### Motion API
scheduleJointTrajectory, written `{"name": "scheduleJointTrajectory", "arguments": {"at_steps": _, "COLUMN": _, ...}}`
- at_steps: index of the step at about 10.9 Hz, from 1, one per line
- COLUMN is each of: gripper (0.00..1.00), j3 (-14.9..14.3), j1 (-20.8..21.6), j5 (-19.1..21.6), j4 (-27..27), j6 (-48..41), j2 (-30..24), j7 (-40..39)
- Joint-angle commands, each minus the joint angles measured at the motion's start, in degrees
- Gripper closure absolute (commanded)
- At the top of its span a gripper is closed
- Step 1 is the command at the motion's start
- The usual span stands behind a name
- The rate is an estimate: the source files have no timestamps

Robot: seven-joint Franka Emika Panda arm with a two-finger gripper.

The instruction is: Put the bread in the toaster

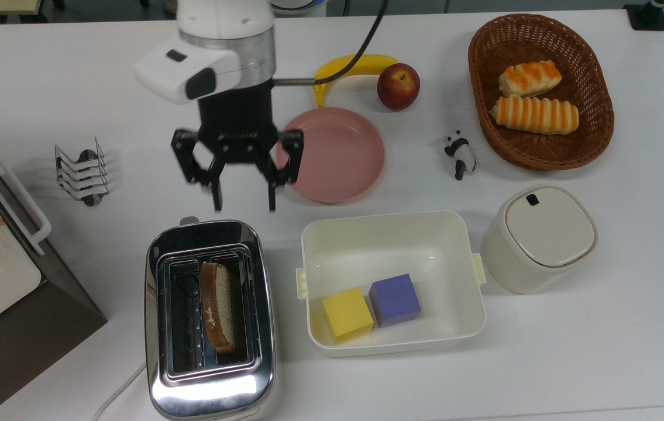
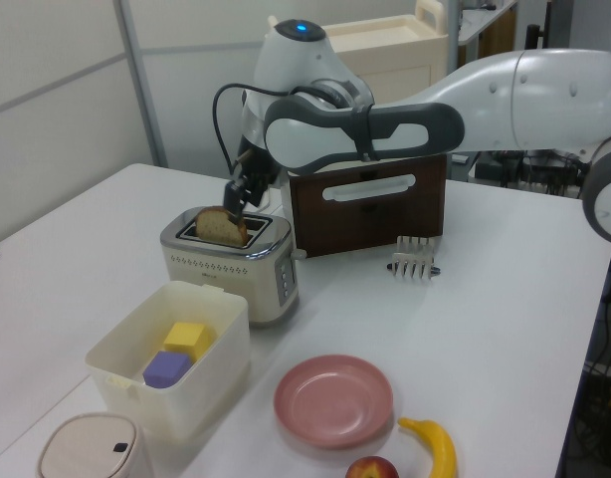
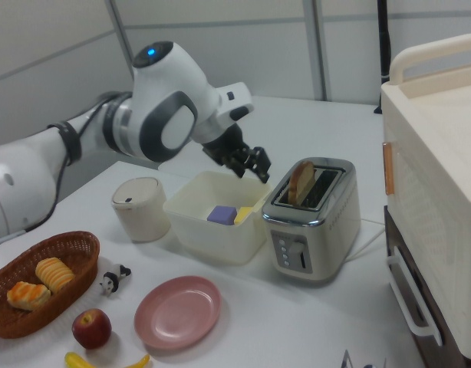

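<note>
The brown bread slice [image 1: 220, 313] stands on edge in the chrome toaster [image 1: 210, 389], in the slot on the top view's right, with its rounded top poking out [image 2: 222, 227] [image 3: 301, 182]. My gripper [image 1: 244, 203] hangs open with nothing between its fingers. It is above the table just beyond the toaster's far end, next to the pink plate [image 1: 332, 153]. In the left view the gripper [image 2: 242, 191] hovers a little above the bread and the toaster [image 2: 236, 274]. In the right view the gripper [image 3: 251, 164] is to the left of the toaster [image 3: 312, 230].
A cream tub [image 1: 391, 225] holding a yellow cube [image 1: 347, 314] and a purple cube [image 1: 395, 299] sits beside the toaster. Also on the table are a lidded cream canister [image 1: 539, 237], a wicker basket [image 1: 595, 88] with striped rolls, a banana [image 1: 355, 65], an apple [image 1: 398, 86], a panda figure [image 1: 460, 154], a toast rack [image 1: 81, 172] and a brown cabinet [image 1: 10, 304].
</note>
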Motion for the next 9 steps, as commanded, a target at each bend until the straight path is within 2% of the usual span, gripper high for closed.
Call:
{"name": "scheduleJointTrajectory", "arguments": {"at_steps": 1, "gripper": 0.30, "j3": -0.6, "j1": 1.3, "j5": -2.4, "j4": -3.2, "j6": -15.9, "j2": -6.6, "j7": 1.8}}
{"name": "scheduleJointTrajectory", "arguments": {"at_steps": 2, "gripper": 0.24, "j3": -0.6, "j1": 2.2, "j5": -3.5, "j4": -3.2, "j6": -22.5, "j2": -7.7, "j7": 0.9}}
{"name": "scheduleJointTrajectory", "arguments": {"at_steps": 4, "gripper": 0.02, "j3": -0.6, "j1": 3.2, "j5": -4.7, "j4": -3.2, "j6": -31.0, "j2": -9.6, "j7": -0.2}}
{"name": "scheduleJointTrajectory", "arguments": {"at_steps": 6, "gripper": 0.00, "j3": -0.6, "j1": 3.5, "j5": -4.7, "j4": -4.2, "j6": -34.9, "j2": -10.9, "j7": 0.3}}
{"name": "scheduleJointTrajectory", "arguments": {"at_steps": 8, "gripper": 0.00, "j3": -1.0, "j1": 2.8, "j5": -3.7, "j4": -7.8, "j6": -34.8, "j2": -14.2, "j7": 0.8}}
{"name": "scheduleJointTrajectory", "arguments": {"at_steps": 9, "gripper": 0.00, "j3": -1.0, "j1": 2.8, "j5": -3.7, "j4": -7.9, "j6": -35.1, "j2": -14.7, "j7": 0.8}}
